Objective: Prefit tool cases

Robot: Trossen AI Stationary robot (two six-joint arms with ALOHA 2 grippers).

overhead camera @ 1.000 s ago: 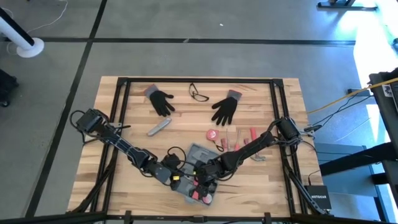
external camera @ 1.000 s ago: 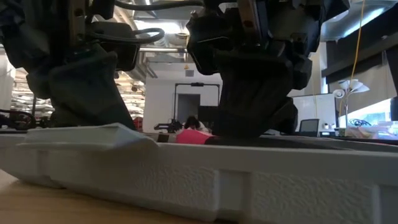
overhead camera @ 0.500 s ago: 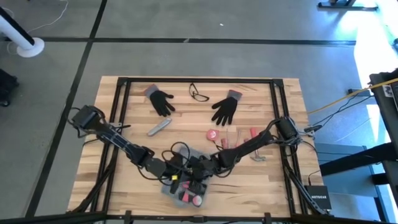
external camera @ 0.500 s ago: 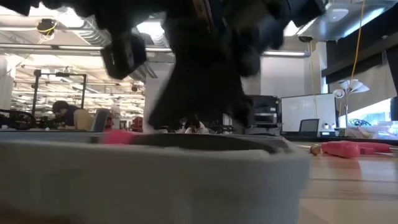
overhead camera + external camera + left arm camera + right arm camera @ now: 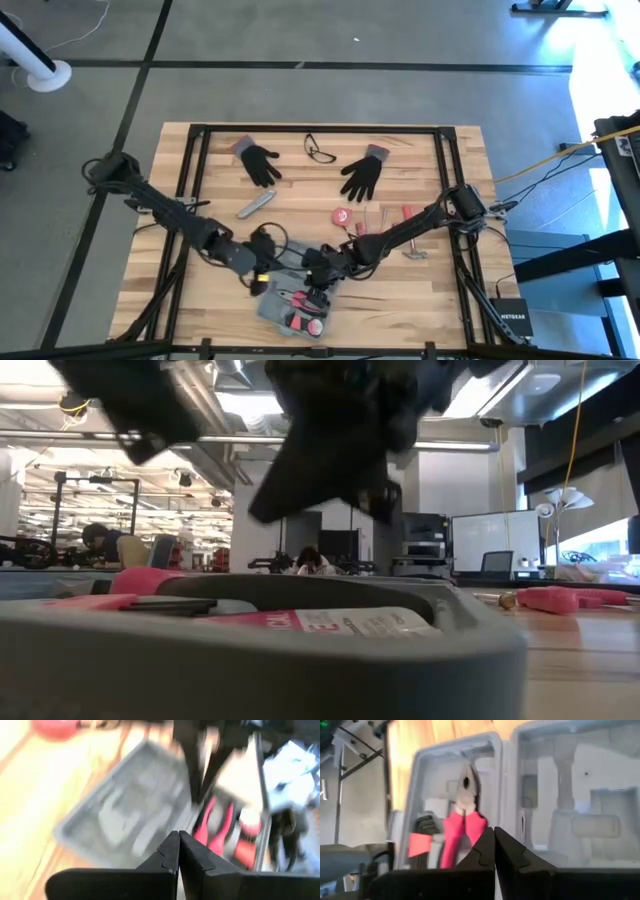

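Observation:
The blue-grey tool case (image 5: 283, 304) lies open on the table by the near edge. One half holds pink-handled pliers (image 5: 462, 822) and other pink tools (image 5: 305, 318). The other half (image 5: 570, 795) shows bare moulded recesses. In the low view its rim (image 5: 300, 630) fills the foreground. My left gripper (image 5: 270, 283) is shut, hanging over the case's left part, its fingertips (image 5: 178, 836) together. My right gripper (image 5: 318, 283) is shut above the case's far part, slanting down toward the pliers (image 5: 493, 831). Neither shows contact with the case.
Two black gloves (image 5: 260, 162) (image 5: 362, 175) and glasses (image 5: 320, 150) lie at the far side. A slim grey bar (image 5: 255, 206) lies mid-table, left of centre; a red round thing (image 5: 342, 216) and red-handled tools (image 5: 385, 222) lie mid-table, right of centre. Bare wood shows at the near right.
The case has slid and turned toward the table's near left, and now lies flat right in front of the low camera. My left gripper has risen, rolled and drawn back toward the left. My right gripper has risen a little. Both stayed shut.

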